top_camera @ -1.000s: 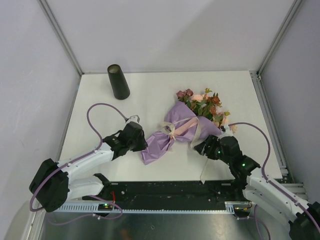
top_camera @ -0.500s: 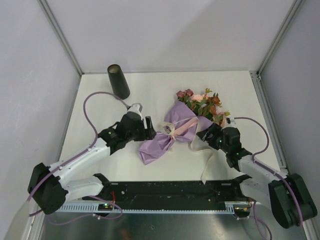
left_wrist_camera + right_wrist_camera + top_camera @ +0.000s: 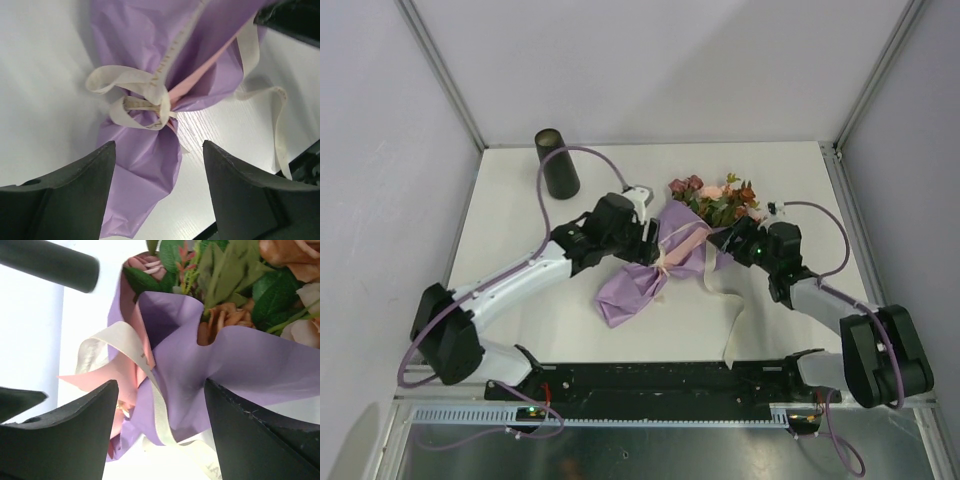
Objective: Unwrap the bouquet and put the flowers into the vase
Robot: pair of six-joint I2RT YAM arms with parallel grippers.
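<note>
Both tools gape empty; left tool [image 3: 156,150] sits above the ribbon knot [image 3: 150,107], seemingly nearer; bouquet [image 3: 632,288] lies heads toward right tool [image 3: 160,387].

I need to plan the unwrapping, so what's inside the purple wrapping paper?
The purple wrapping paper shows rose heads and green leaves at its open end, with a pink sheet lining it. The stems are covered.
</note>
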